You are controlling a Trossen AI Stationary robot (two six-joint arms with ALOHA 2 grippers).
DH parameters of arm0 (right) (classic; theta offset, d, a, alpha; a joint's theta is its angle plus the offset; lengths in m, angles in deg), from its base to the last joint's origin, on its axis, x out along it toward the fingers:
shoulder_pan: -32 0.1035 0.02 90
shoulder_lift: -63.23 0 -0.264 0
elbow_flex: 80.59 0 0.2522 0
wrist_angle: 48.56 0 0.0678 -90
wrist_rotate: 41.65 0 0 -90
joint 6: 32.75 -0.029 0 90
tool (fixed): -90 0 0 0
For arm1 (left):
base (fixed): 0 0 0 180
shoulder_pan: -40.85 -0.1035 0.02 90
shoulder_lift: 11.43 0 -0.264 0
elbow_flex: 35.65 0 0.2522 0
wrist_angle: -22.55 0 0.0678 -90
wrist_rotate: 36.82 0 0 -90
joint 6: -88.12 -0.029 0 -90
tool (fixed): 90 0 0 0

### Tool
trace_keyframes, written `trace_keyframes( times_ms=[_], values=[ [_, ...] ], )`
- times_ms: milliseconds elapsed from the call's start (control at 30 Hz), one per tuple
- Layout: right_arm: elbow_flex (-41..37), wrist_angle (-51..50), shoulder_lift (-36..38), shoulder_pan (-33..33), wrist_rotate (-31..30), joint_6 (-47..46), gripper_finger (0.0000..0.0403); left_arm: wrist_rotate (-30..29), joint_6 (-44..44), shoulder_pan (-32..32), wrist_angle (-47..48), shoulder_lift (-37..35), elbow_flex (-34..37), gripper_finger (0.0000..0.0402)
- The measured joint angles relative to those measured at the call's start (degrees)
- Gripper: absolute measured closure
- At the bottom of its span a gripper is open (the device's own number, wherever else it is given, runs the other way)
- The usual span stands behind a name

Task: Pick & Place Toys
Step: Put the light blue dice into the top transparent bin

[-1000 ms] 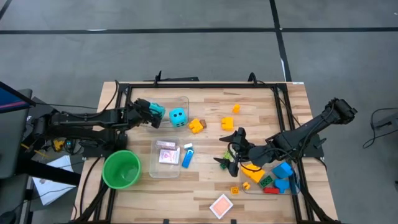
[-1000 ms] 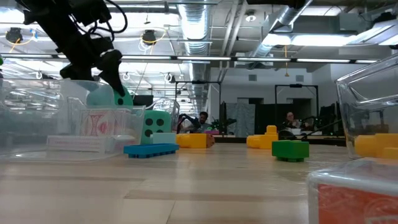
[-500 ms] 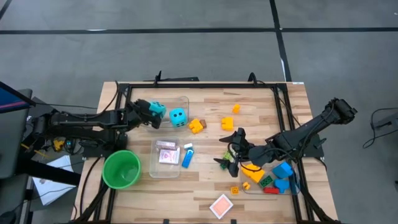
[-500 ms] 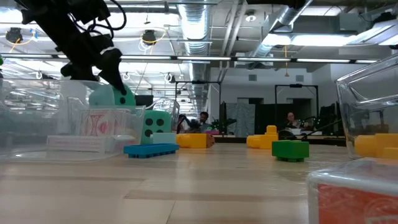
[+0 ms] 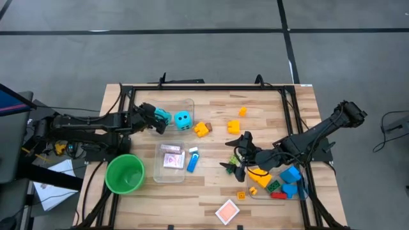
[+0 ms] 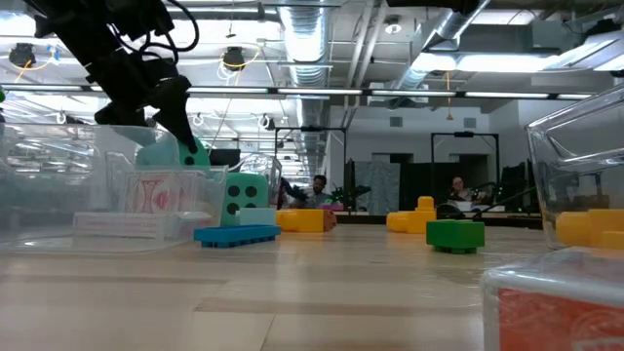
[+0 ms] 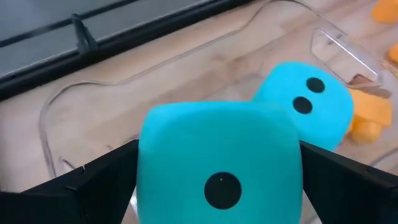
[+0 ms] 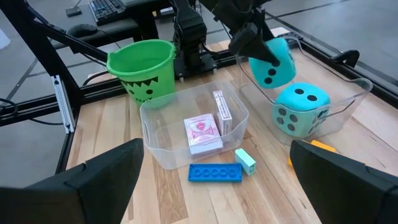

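Observation:
My left gripper (image 5: 155, 119) is wide open around a cyan foam die (image 7: 217, 162) over the left end of a clear bin (image 5: 189, 102) at the table's far left. The second cyan die (image 5: 183, 119) rests on that bin's floor and also shows in the left wrist view (image 7: 306, 107). A nearer clear bin (image 5: 160, 171) holds red-and-white card packs (image 8: 203, 133). A blue brick (image 5: 192, 163) lies beside it. My right gripper (image 5: 234, 153) is open and empty at mid-table, right of centre, high above a green brick (image 5: 238, 171). My left gripper has the die between its two open fingers (image 7: 93, 183). The fingers come slanting down from the table's left. The die is lifted clear, above the bin's floor, with a one-dot face toward the wrist camera.
A green cup (image 5: 124, 174) stands near the table's left front. Yellow and orange bricks (image 5: 202, 129) lie around the table's middle. A clear bin (image 5: 300, 191) with several bricks is at the right front. A card pack (image 5: 227, 211) and an orange brick (image 5: 240, 195) lie near the front edge.
My left gripper, still wide open around the die, has barely moved over the far bin. My right gripper has kept still.

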Motion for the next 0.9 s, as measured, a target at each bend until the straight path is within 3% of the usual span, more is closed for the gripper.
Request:
trace_keyframes(
  times_ms=[233,500,667,900],
  values=[
    [0.0,0.1,0.0,0.0,0.0,-0.1,0.0007,-1.4,0.0,-2.4,0.4,0.9,0.0,0.0002],
    [0.0,0.2,0.0,-0.1,0.0,-0.1,0.0007,9.9,-1.0,-8.4,0.8,0.9,-1.3,0.0002],
    [0.0,0.3,0.0,-0.9,0.2,-0.1,0.0007,11.2,-1.9,-9.2,4.8,3.3,-6.4,0.0002],
    [0.0,0.4,0.0,-1.6,1.8,0.4,0.0007,11.3,-3.1,-8.5,17.3,15.5,-18.2,0.0002]
  ],
)
